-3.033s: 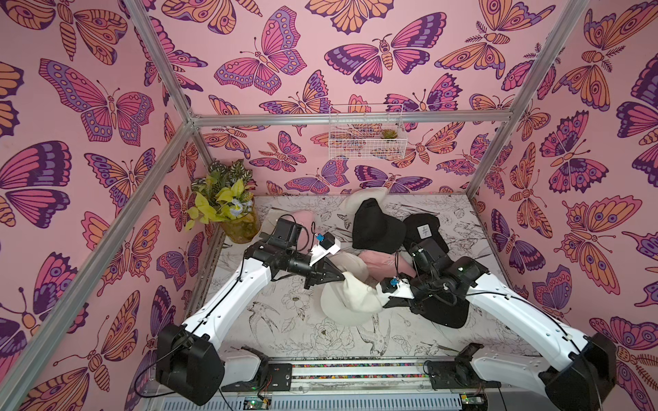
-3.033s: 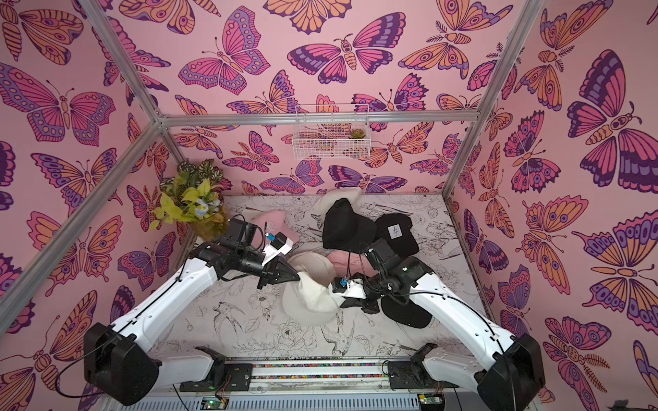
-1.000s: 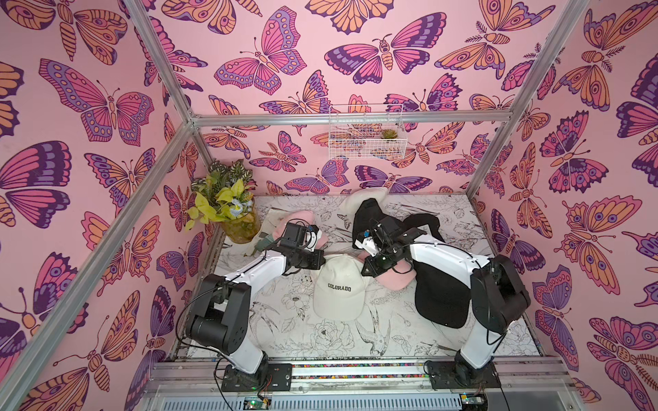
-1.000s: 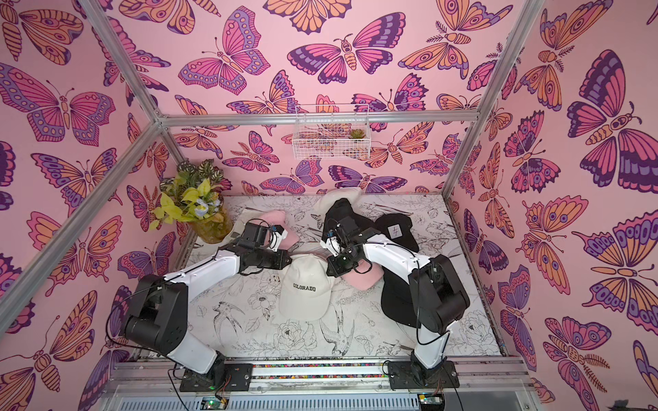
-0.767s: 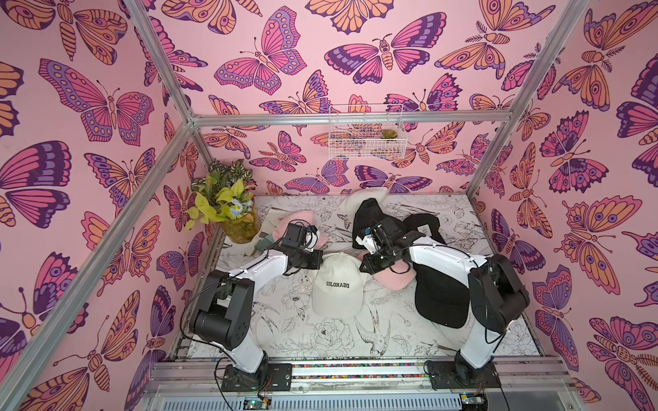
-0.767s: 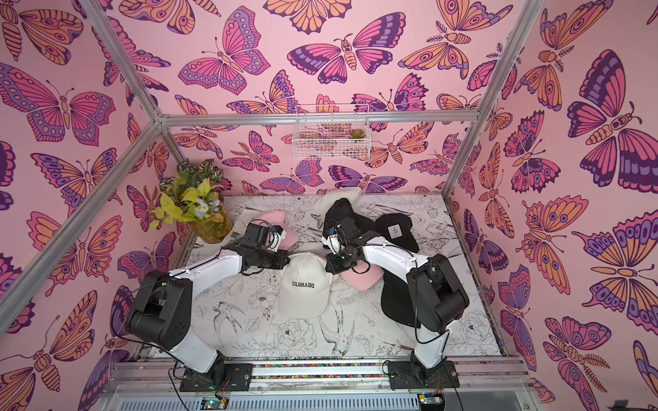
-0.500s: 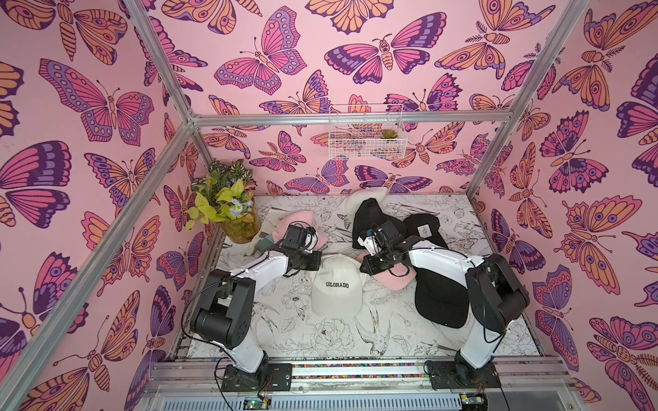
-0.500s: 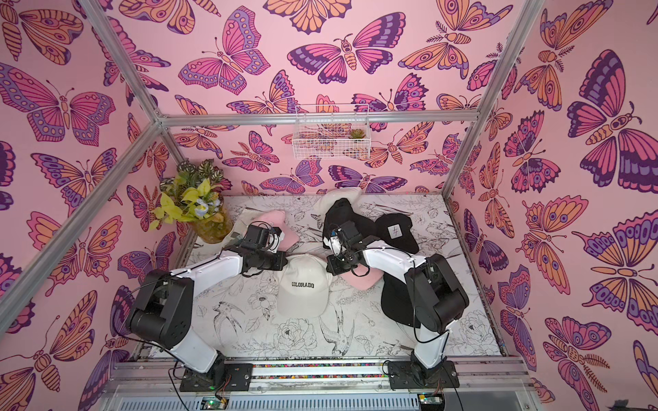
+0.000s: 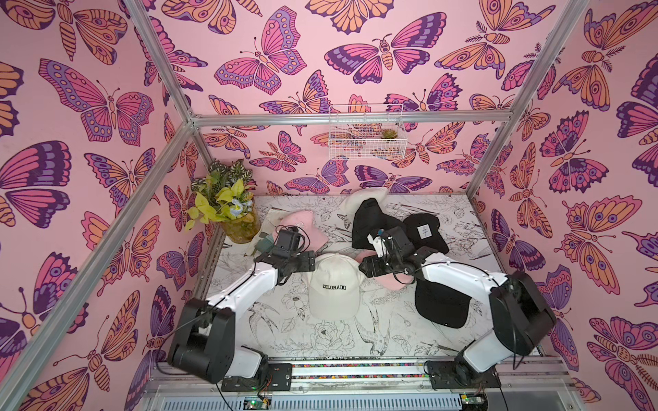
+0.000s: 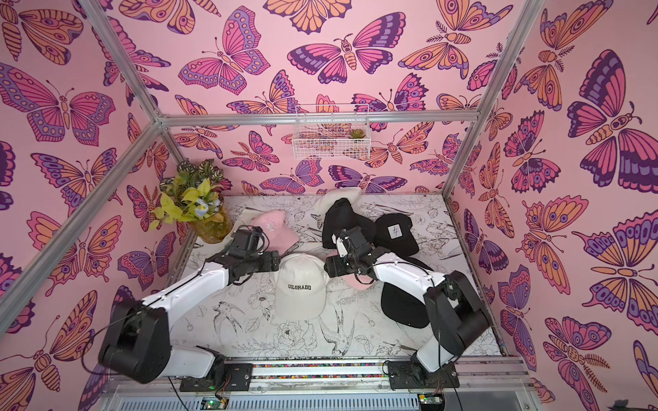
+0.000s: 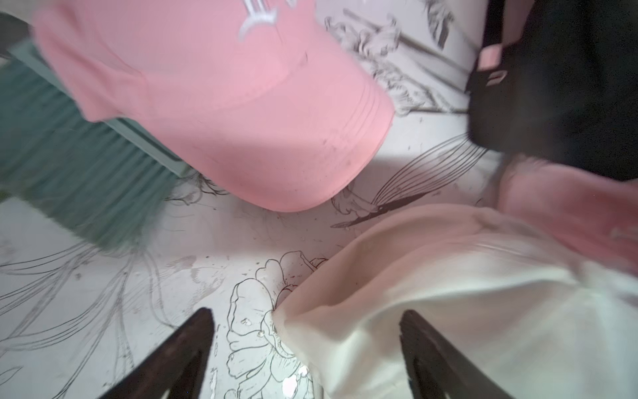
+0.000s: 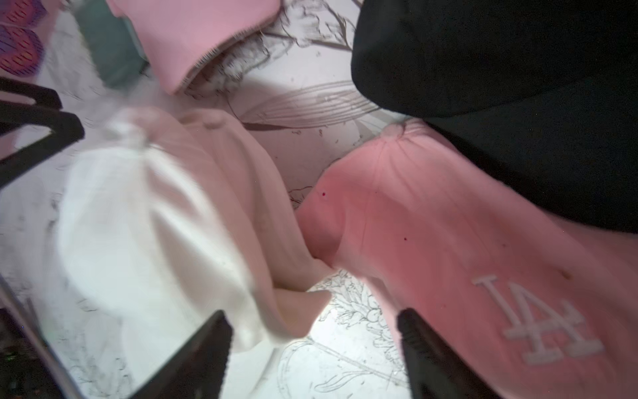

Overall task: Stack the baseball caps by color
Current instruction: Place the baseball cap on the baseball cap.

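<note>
Cream cap [image 9: 334,284] bears black COLORADO lettering, its soft crown creased.

Cream cap [image 9: 334,284], front panel: black "COLORADO". Pink cap [image 12: 431,224] just beside it: white embroidered "LA".

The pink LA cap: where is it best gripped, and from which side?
Pinch the pink LA cap probably at its crown edge facing the cream cap, jaws coming from that side: that edge is free, while the black cap covers the opposite side.
</note>
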`<state>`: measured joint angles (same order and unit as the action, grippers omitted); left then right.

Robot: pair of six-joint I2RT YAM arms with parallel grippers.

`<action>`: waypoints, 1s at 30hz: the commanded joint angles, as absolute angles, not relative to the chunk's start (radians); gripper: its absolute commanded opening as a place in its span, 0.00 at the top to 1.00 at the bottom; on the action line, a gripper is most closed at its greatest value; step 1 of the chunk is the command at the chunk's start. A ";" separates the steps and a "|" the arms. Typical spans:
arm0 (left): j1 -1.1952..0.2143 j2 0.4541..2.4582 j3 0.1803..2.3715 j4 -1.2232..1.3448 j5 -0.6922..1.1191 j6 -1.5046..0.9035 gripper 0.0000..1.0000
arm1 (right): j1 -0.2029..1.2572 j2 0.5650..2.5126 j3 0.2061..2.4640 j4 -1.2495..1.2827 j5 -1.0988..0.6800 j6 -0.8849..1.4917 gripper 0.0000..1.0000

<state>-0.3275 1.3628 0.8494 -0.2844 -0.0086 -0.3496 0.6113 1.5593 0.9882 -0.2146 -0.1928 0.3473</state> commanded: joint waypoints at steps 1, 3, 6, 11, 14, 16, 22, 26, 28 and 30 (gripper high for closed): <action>-0.322 1.243 0.798 -0.312 0.002 -0.430 0.07 | 0.618 1.499 0.942 -0.102 -0.273 0.400 0.01; -0.322 1.202 0.770 -0.290 0.124 -0.462 0.04 | 0.630 1.480 0.903 -0.055 -0.312 0.409 0.01; -0.324 1.173 0.725 -0.260 0.277 -0.551 0.01 | 0.659 1.459 0.867 -0.017 -0.327 0.385 0.01; -0.327 1.156 0.615 -0.125 0.456 -0.664 0.00 | 0.695 1.498 0.874 -0.012 -0.357 0.370 0.00; -0.327 1.188 0.567 -0.061 0.470 -0.681 0.00 | 0.724 1.547 0.905 -0.030 -0.330 0.364 0.01; -0.327 1.224 0.560 -0.042 0.457 -0.674 0.00 | 0.741 1.580 0.932 -0.049 -0.293 0.360 0.01; -0.325 1.392 0.553 0.046 0.455 -0.649 0.00 | 0.755 1.680 0.958 -0.069 -0.182 0.377 0.03; -0.321 1.441 0.544 0.049 0.420 -0.626 0.00 | 0.755 1.694 0.935 -0.063 -0.160 0.386 0.03; -0.321 1.447 0.551 0.048 0.428 -0.627 0.00 | 0.754 1.674 0.925 -0.042 -0.167 0.393 0.03; -0.321 1.428 0.558 0.046 0.427 -0.630 0.00 | 0.751 1.639 0.928 -0.035 -0.150 0.398 0.02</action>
